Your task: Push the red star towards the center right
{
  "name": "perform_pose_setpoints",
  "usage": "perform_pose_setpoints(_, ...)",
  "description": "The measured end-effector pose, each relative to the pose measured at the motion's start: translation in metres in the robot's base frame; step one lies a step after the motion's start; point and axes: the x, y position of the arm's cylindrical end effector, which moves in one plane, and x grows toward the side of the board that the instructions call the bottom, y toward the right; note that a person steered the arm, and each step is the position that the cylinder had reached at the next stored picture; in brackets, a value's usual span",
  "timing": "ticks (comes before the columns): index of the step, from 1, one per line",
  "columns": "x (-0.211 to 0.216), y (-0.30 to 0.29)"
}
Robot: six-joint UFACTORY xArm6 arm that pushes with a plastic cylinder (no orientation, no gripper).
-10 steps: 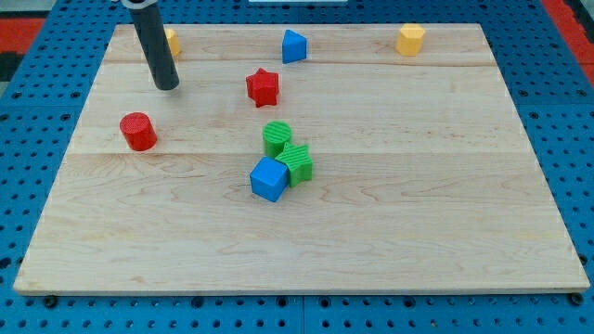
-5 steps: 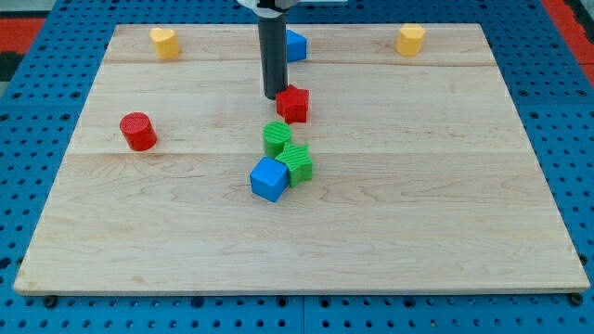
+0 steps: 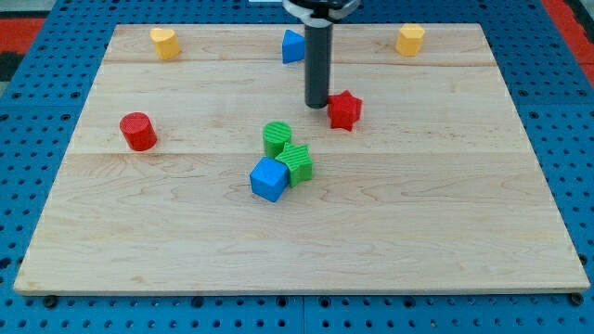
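The red star (image 3: 344, 109) lies on the wooden board (image 3: 418, 204), a little right of the board's middle and above it. My tip (image 3: 317, 103) stands just left of the star, close to or touching its left side. The dark rod rises from the tip to the view's top and hides part of the blue block (image 3: 292, 46) behind it.
A green cylinder (image 3: 277, 137), a green ribbed block (image 3: 297, 162) and a blue cube (image 3: 269, 179) cluster below and left of the tip. A red cylinder (image 3: 138, 131) sits at the left. Yellow blocks sit at the top left (image 3: 164, 42) and top right (image 3: 410, 39).
My tip swept from the board's upper left to the right, met the red star and pushed it rightwards and slightly down. The other blocks have not moved.
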Motion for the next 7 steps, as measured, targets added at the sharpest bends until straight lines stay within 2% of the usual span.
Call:
perform_pose_setpoints(1, 0.005, 0.003)
perform_pose_setpoints(2, 0.005, -0.04)
perform_pose_setpoints(3, 0.009, -0.034)
perform_pose_setpoints(4, 0.021, 0.004)
perform_pose_setpoints(5, 0.026, 0.011)
perform_pose_setpoints(7, 0.016, 0.043)
